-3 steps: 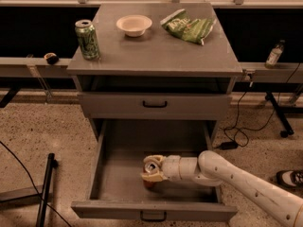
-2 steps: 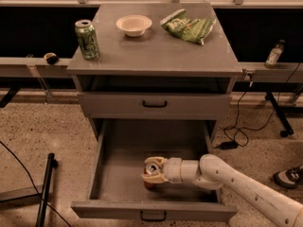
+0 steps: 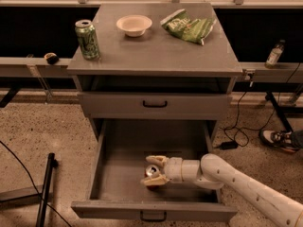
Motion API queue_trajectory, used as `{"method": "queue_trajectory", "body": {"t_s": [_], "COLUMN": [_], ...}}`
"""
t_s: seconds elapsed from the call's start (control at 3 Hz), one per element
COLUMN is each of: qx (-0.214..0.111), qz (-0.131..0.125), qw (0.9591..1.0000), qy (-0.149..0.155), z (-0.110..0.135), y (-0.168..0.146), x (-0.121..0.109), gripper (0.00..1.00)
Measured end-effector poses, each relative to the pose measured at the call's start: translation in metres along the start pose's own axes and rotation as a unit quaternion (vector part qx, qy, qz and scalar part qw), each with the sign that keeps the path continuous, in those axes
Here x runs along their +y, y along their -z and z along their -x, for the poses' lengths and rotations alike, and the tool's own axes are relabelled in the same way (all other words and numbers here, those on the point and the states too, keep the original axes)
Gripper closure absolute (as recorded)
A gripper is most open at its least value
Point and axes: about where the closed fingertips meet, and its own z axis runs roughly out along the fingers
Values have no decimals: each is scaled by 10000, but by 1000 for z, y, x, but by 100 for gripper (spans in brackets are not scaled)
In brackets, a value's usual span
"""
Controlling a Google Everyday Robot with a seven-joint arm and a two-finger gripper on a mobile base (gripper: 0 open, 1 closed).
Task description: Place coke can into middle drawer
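The coke can (image 3: 151,172) stands upright in the open middle drawer (image 3: 118,174), near its front centre, with its silver top showing and a bit of red at its base. My gripper (image 3: 155,170) reaches in from the right on a white arm. Its two fingers (image 3: 157,160) lie on either side of the can, low over the drawer floor. The can's lettering is hidden by the fingers.
On the cabinet top (image 3: 156,51) stand a green soda can (image 3: 87,39), a white bowl (image 3: 134,24) and a green chip bag (image 3: 187,26). The black-handled drawer (image 3: 155,105) above is closed. A bottle (image 3: 274,54) stands at the right and a black stand (image 3: 45,188) at the left.
The gripper and can have stayed at almost the same spot in the drawer. The arm has shifted very slightly.
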Motion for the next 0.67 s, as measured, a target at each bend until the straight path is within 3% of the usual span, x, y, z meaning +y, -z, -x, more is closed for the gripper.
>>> {"method": "queue_trajectory", "body": {"t_s": [0.33, 0.67], "qx": [-156, -177], "qz": [-37, -7], "qw": [9992, 9990], "qy": [353, 420], "z": [40, 48], "y": [38, 45], "x": [-8, -7], "gripper": [0, 0]}}
